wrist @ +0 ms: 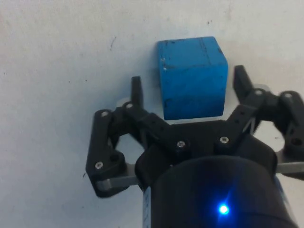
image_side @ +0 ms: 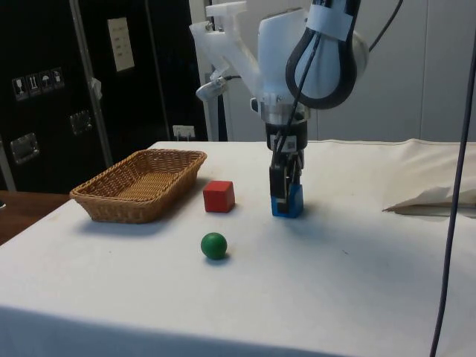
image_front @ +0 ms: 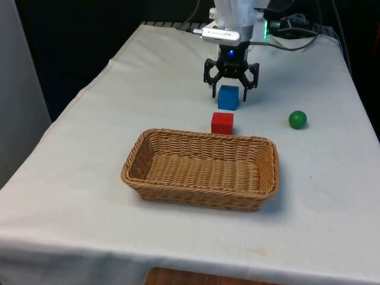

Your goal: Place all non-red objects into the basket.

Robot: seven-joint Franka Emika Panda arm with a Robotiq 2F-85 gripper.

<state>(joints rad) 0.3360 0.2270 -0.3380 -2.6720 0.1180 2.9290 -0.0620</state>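
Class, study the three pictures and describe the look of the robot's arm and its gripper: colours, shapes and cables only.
The arm is glossy white with rounded, bulging joint housings and a black ring at one joint. Black cables loop along it. The gripper is black, with two slim fingers on open linkage bars held by small silver screws, below a rounded black body.

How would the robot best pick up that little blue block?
From straight above, pinching two opposite flat sides. The blue block sits flat on the table with flat, parallel faces, so the fingers can press squarely. The hand hangs open above it, a finger on either side. The red block stands apart, leaving room.
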